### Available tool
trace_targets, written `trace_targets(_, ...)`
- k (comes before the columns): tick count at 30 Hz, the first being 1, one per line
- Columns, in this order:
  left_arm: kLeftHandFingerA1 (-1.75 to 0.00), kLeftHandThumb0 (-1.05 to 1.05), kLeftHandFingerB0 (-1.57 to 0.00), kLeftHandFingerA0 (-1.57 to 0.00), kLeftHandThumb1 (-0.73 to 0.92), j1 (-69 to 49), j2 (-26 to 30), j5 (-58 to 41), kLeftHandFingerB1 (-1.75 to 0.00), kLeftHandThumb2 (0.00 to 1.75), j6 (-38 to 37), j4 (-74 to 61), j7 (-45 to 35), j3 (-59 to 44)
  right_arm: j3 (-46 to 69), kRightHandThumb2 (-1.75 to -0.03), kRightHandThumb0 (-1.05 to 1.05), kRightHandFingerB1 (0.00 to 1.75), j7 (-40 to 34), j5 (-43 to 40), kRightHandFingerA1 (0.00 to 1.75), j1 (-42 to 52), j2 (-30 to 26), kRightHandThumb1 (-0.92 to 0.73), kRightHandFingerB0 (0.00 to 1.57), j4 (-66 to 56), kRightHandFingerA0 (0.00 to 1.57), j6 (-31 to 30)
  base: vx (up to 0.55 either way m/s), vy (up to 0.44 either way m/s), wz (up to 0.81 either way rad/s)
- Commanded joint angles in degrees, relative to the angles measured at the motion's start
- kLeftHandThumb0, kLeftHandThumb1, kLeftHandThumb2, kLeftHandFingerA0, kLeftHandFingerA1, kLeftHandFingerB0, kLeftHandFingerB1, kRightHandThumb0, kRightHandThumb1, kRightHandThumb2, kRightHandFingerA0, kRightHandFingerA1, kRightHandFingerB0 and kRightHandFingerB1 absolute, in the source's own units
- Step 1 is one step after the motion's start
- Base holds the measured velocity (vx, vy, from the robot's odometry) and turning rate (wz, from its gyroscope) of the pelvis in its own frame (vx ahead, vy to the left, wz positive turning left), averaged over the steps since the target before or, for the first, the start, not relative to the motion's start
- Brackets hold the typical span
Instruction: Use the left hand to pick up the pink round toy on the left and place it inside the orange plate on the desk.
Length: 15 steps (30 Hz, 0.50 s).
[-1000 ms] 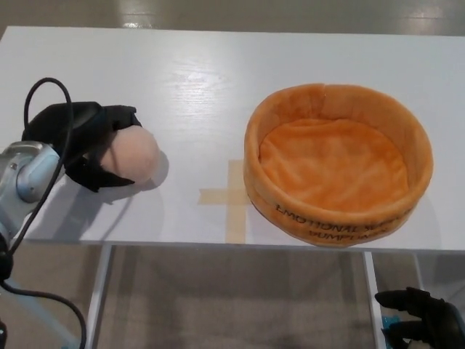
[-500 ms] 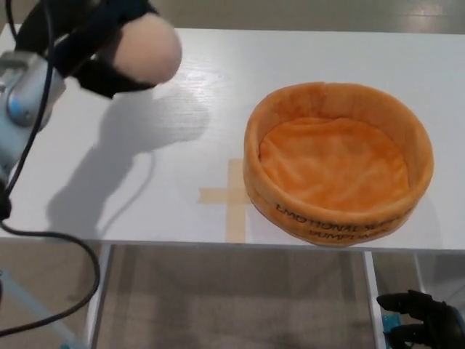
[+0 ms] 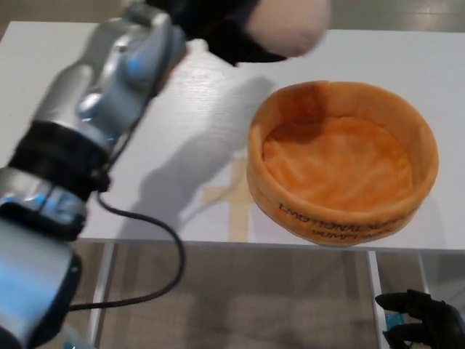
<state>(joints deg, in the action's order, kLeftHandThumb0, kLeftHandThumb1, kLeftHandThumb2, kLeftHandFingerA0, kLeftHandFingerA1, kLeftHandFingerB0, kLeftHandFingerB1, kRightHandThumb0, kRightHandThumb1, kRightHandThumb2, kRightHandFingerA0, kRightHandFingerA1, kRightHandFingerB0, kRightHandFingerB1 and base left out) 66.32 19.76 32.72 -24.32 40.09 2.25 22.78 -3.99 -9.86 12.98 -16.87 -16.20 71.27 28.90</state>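
left hand [image 3: 218, 25] cropped, gripping blurred pink toy [image 3: 290, 25]

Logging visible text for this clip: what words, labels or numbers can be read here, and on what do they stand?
"EMOTIONAL S..." : black print, upper line on the front outer wall of the orange plate; the rest curves away and blurs.
"DUMPL..." : lower line on the same wall, only partly legible, a best reading.
No other text shows on the desk, the toy or the left robot hand.
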Motion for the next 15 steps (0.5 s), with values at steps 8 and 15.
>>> trace_targets(8, -1.56, -0.35, -0.83, -0.92, 0.58, 3.6, -9.4, 3.9, -1.12, 0.67, 3.0, 8.5, 0.4, 4.8, 0.0, -0.58, -0.12, 0.50, 0.7, 0.1, 0.61, 0.0, 0.0, -0.64, 0.66, -0.1, 0.65, 0.4, 0.00, 0.000, 0.00)
trace_targets(15, -1.66, -0.25, -0.71, -0.80, 0.74, 1.2, -11.7, 5.4, -1.28, 0.63, 3.0, 13.8, 3.1, 7.1, 0.0, -0.58, -0.11, 0.50, 1.0, 0.1, 0.55, 0.2, 0.0, -0.64, 0.65, -0.5, 0.60, 0.3, 0.00, 0.000, 0.00)
